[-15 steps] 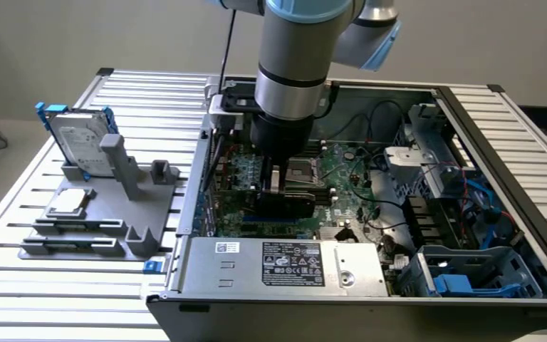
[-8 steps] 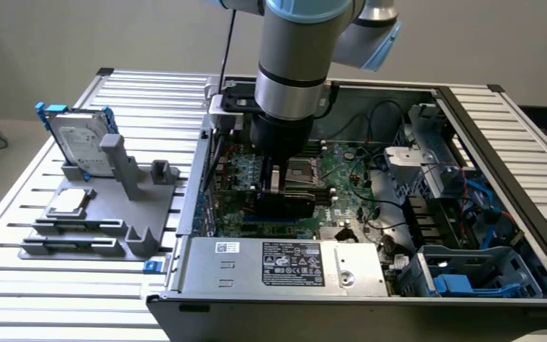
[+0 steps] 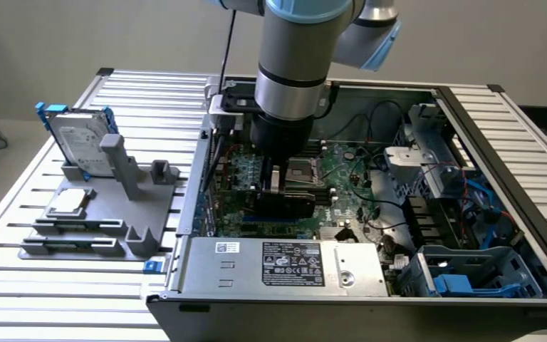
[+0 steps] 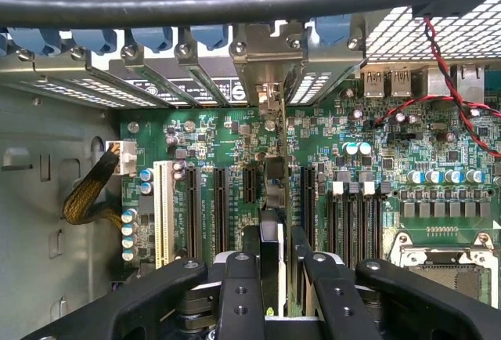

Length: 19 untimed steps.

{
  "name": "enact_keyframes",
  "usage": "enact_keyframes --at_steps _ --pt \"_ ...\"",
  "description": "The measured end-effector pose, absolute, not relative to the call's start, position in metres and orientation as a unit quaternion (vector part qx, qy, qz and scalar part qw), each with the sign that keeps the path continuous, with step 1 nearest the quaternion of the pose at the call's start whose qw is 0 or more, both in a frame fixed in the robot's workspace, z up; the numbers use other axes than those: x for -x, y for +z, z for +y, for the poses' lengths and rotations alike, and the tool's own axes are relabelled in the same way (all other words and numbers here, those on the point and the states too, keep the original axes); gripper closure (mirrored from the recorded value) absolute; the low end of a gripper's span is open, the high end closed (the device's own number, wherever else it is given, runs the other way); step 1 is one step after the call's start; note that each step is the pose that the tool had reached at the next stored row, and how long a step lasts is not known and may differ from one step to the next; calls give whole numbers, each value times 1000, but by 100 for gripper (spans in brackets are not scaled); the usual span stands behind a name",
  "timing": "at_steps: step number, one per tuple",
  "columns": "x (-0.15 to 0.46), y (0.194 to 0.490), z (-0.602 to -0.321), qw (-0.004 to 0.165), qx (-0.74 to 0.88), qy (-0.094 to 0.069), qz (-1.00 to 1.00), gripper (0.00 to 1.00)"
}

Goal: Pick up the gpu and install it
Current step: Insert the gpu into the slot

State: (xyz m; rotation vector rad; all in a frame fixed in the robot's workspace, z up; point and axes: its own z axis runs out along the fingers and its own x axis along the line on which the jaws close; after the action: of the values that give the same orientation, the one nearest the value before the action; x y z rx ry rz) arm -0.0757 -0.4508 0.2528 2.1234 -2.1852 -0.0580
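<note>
- Gripper [image 3: 275, 184] low inside case [image 3: 350, 311], fingers [image 4: 250, 240] clamped on both faces of gpu [image 4: 272, 195].
- Gpu stands on edge over motherboard [image 4: 391, 144], in line with black slots [image 4: 219, 207], between two of them.
- Bracket [image 4: 268, 95] is near rear wall, beside slot covers [image 4: 156, 81].
- Little free room at either face: neighbour slots are just beside.
- Cannot tell if lower edge is seated.
- Red-black wires [image 4: 458, 109] well apart.

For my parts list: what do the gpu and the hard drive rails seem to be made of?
gpu: matte black cover, probably plastic. Hard drive rails: bright blue, uniform colour, likely moulded plastic.
</note>
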Motion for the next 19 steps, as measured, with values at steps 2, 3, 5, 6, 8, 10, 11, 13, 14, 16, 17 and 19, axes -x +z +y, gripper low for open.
enact_keyframes --at_steps 2,3,5,6,8,10,11,13,14,16,17,19 --pt "76 252 -451 46 -696 -20 -716 73" --pt "76 252 -451 46 -696 -19 -716 68" --pt "76 253 -451 47 -696 -19 -716 68" --pt "76 253 -451 47 -696 -19 -717 60" --pt "76 253 -451 47 -696 -19 -717 60" --pt "76 256 -451 47 -696 -19 -717 60" --pt "76 258 -451 48 -696 -20 -717 60" --pt "76 262 -451 48 -696 -20 -717 60" --pt "76 264 -451 48 -696 -20 -717 60" --pt "76 268 -451 49 -696 -21 -717 60" --pt "76 270 -451 49 -696 -21 -717 60" --pt "75 273 -451 50 -696 -22 -716 60"
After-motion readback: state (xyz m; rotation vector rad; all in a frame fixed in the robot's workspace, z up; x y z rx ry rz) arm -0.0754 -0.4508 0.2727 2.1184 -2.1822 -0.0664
